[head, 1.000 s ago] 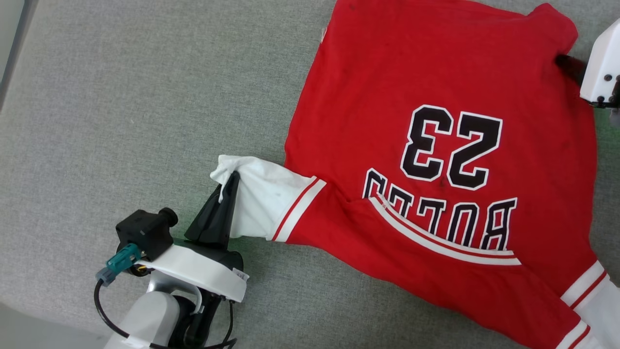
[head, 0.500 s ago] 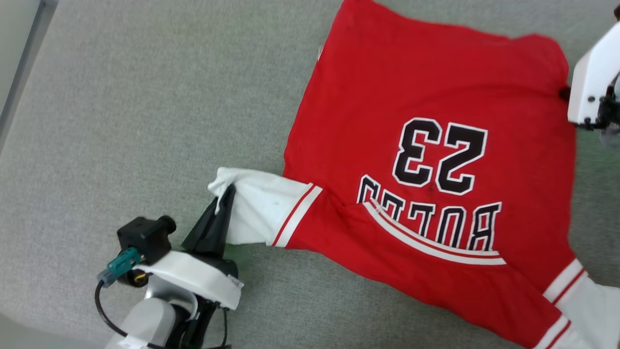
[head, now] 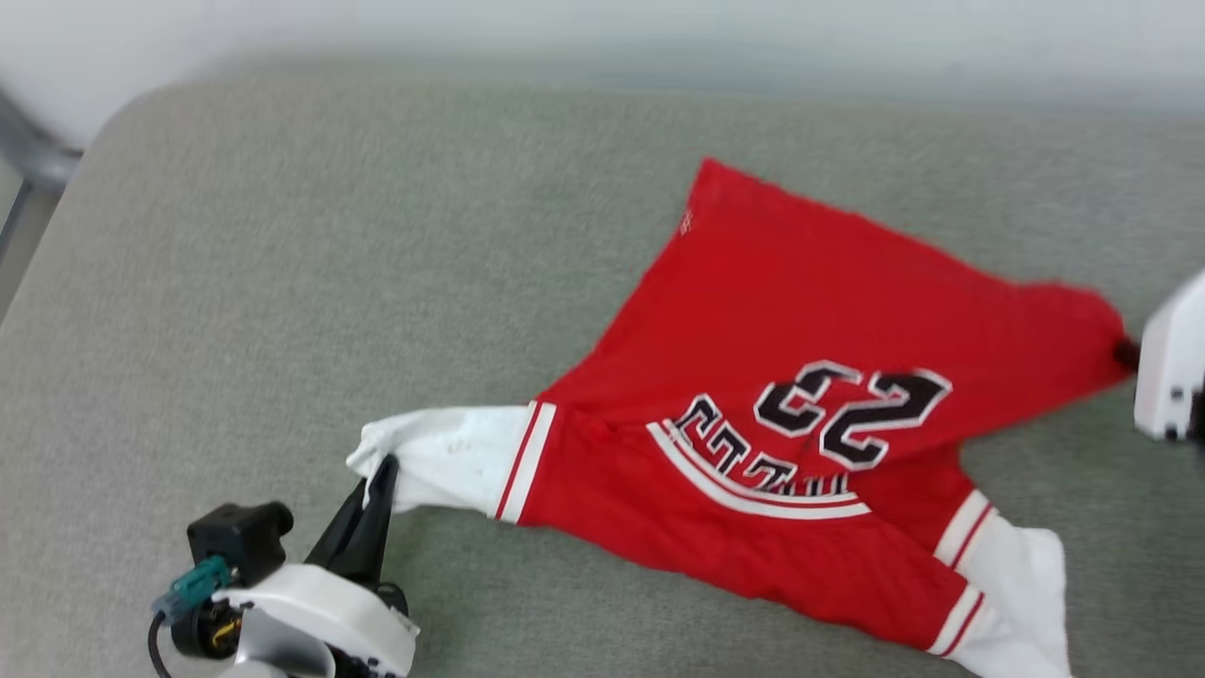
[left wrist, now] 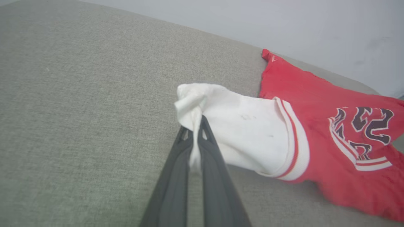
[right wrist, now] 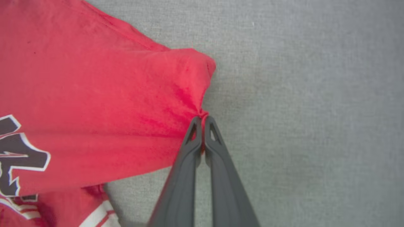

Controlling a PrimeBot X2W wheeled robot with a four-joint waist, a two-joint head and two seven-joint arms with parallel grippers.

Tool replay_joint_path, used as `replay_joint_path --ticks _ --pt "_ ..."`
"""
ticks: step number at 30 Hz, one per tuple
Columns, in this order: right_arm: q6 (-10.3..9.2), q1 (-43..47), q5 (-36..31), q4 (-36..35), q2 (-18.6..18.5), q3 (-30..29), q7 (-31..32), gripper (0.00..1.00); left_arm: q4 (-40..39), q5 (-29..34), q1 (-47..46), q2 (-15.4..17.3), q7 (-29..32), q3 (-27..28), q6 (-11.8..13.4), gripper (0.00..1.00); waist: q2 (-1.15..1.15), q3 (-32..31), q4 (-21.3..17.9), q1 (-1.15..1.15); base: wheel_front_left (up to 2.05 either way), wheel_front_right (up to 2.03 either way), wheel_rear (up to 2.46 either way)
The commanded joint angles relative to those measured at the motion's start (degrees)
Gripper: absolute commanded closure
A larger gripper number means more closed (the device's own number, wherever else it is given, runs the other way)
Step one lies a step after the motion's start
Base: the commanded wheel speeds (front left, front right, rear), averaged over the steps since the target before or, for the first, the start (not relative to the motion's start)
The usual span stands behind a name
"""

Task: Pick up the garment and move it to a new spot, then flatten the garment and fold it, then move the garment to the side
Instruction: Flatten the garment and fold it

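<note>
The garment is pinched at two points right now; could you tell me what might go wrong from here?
1. The left gripper holds only a small bunch at the tip of the white sleeve; under tension the garment may slip free.
2. The right gripper pinches just a tiny red corner, so it could slip too.
3. The other sleeve lies on the grey surface, and red fabric is folded over the lettering; dragging may bunch it further.

Grey-green woven cushion surface [head: 282, 282], pale wall [head: 565, 28] behind, grey bar [head: 28, 160] at left
</note>
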Motion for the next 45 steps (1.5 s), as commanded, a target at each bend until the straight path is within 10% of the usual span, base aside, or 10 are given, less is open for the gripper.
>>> replay_joint_path --ticks 1,10,20,22,23,37,45 --pt "-0.06 2.89 0.49 -1.39 -0.17 -0.72 0.29 1.00 0.13 -0.36 1.06 0.35 0.17 0.38 0.46 1.00 0.00 -3.42 -2.81 0.00 0.00 0.00 0.00" --pt "-0.06 31.60 0.16 -22.38 5.40 -11.49 4.56 1.00 1.20 -1.70 5.14 1.94 1.96 0.59 1.38 1.00 0.00 -8.85 -6.58 0.00 0.00 0.00 0.00" --pt "-0.06 50.59 -0.07 -29.54 18.42 -16.01 4.57 1.00 2.49 -2.83 6.84 1.80 2.76 0.24 1.70 1.00 0.00 -10.87 -7.43 0.00 0.00 0.00 0.00" --pt "-0.05 52.29 0.84 -29.86 19.53 -16.16 3.22 0.58 2.57 -2.91 6.87 1.86 2.99 0.16 1.77 1.00 0.00 -10.99 -7.44 0.00 0.00 0.00 0.00" --pt "-0.05 52.63 1.11 -29.97 19.83 -16.45 2.04 0.00 2.60 -2.91 6.85 1.90 3.01 0.13 1.76 1.00 0.00 -11.04 -7.46 0.00 0.00 0.00 0.00" --pt "-0.05 43.77 1.58 -27.77 19.45 -13.36 -32.49 0.00 2.01 -2.82 4.07 1.77 3.69 -0.70 1.61 1.00 0.00 -10.16 -6.24 0.00 0.00 0.00 0.00" --pt "-0.05 29.25 2.59 -16.66 14.69 -7.86 -32.72 0.00 1.71 -2.04 -0.21 0.72 3.85 -1.80 0.93 1.00 0.00 -6.18 -3.57 0.00 0.00 0.00 0.00"
